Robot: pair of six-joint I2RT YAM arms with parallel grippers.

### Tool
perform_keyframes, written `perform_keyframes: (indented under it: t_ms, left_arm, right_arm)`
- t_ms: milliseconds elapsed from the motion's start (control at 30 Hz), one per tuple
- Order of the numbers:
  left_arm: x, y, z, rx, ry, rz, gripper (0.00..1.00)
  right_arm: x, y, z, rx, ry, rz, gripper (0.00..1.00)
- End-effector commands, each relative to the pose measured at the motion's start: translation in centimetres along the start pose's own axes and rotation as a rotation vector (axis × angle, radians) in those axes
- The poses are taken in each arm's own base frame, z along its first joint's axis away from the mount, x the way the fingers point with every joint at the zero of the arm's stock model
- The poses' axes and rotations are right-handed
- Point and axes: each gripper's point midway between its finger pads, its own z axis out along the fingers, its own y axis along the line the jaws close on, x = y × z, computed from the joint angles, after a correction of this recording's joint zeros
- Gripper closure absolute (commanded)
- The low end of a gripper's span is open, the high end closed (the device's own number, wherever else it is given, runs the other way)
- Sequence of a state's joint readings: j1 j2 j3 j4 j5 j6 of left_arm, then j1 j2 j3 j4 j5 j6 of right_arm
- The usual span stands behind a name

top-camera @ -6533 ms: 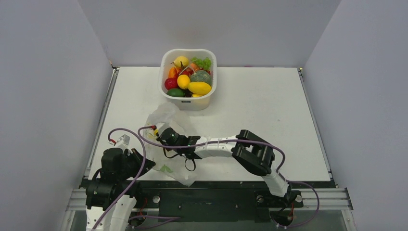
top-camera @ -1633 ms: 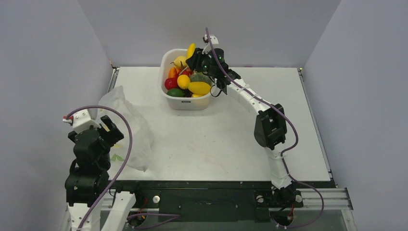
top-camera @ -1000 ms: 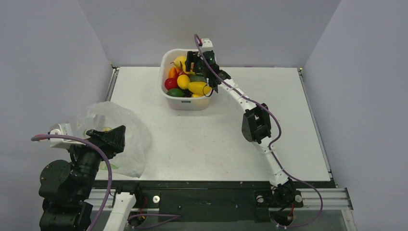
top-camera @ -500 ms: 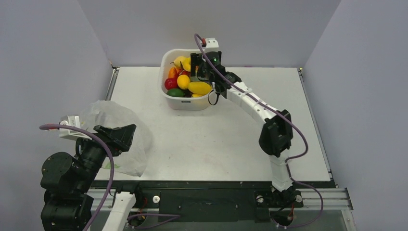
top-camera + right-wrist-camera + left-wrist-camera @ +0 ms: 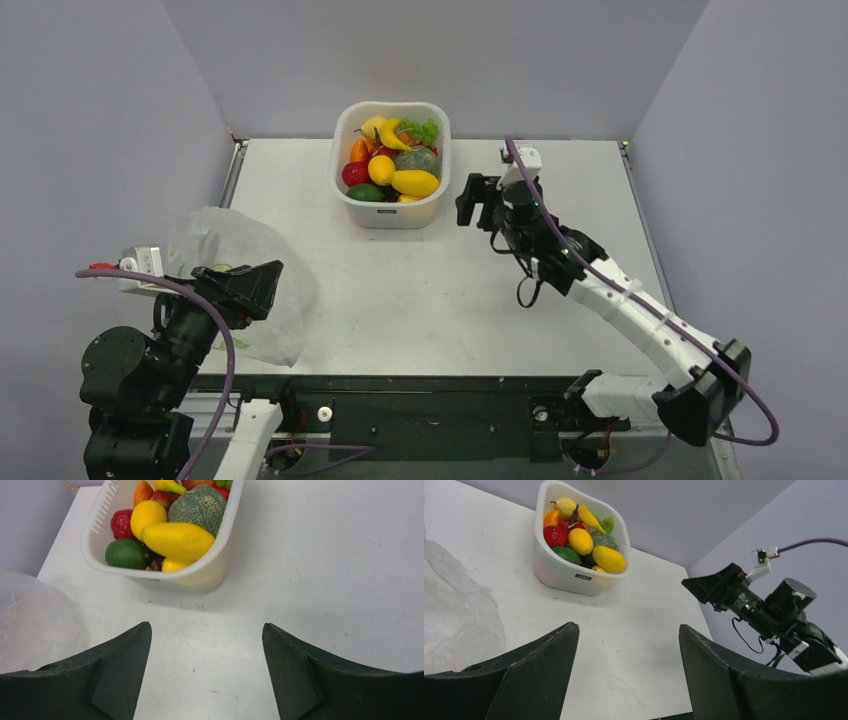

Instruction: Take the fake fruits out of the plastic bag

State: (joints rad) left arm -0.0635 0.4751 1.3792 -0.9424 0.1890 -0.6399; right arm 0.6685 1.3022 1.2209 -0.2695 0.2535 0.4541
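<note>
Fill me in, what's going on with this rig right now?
The job is getting fake fruits out of the plastic bag. The fake fruits sit piled in the white tub at the far side. The right gripper hovers open and empty over the table beside the tub. The left gripper is open next to the bag, not gripping it. Whether anything remains in the bag is unclear.

Glossy plastic fruits (image 5: 414, 183), crinkly clear bag (image 5: 232, 234) (thin film), matt white table (image 5: 450, 295)
</note>
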Motion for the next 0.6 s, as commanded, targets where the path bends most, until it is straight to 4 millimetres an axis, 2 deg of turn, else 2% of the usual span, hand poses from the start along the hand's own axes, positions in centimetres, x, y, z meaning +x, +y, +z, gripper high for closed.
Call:
perform_keyframes:
  t_ms: [0,33,67,100,133,300,433,567]
  left_arm:
    - [-1.7,-0.8,-0.4,0.029,-0.080,0.043,0.29]
    - [-1.8,-0.9,-0.5,0.031,-0.083,0.047,0.29]
    - [-2.0,-0.9,-0.6,0.030,-0.089,0.052,0.29]
    - [-2.1,-0.9,-0.7,0.032,-0.092,0.055,0.29]
    - [-2.2,-1.1,-0.7,0.035,-0.095,0.059,0.29]
    - [-2.4,-1.6,-0.9,0.054,-0.097,0.056,0.28]
    - [-2.6,-1.8,-1.4,0.065,-0.116,0.055,0.28]
    - [-3.1,-2.0,-2.2,0.072,-0.153,0.062,0.28]
  right_arm:
    - [-0.8,-0.9,-6.2,-0.038,-0.052,-0.026,0.23]
    - [-1.3,-1.7,-7.8,-0.033,-0.083,-0.027,0.23]
    - [-1.1,-2.4,-8.5,-0.018,-0.079,-0.037,0.22]
    - [-1.9,-3.3,-10.0,-0.004,-0.117,-0.032,0.22]
    - [-1.8,-3.9,-10.7,0.012,-0.117,-0.038,0.21]
    - [-4.0,-7.1,-15.5,0.071,-0.236,-0.009,0.21]
    - [-5.0,-8.9,-18.6,0.096,-0.313,0.034,0.21]
    - [-4.9,-10.2,-20.3,0.105,-0.360,0.083,0.21]
